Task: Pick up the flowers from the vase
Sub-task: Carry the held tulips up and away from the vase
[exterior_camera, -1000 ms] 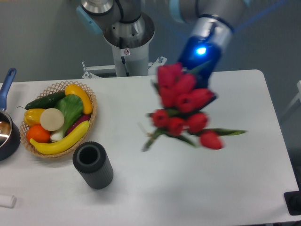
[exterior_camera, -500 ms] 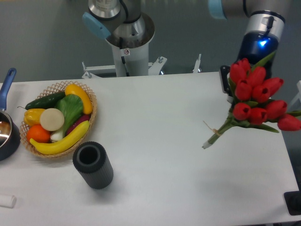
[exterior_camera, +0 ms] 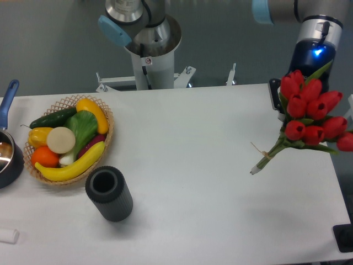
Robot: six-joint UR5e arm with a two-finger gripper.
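flowers (exterior_camera: pixel 310 115) hiding the jaws, aloft (stems down-left), vase (exterior_camera: pixel 109 194) far left

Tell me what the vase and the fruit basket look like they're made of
The vase looks like matte dark grey rubber or plastic, going by its fine ribbing and dull surface. The basket looks like woven tan wicker or straw, showing an open lattice rim.

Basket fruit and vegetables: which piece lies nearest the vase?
The banana. It curves along the basket's front edge, just above the vase; the orange, cucumber and other pieces lie farther back.
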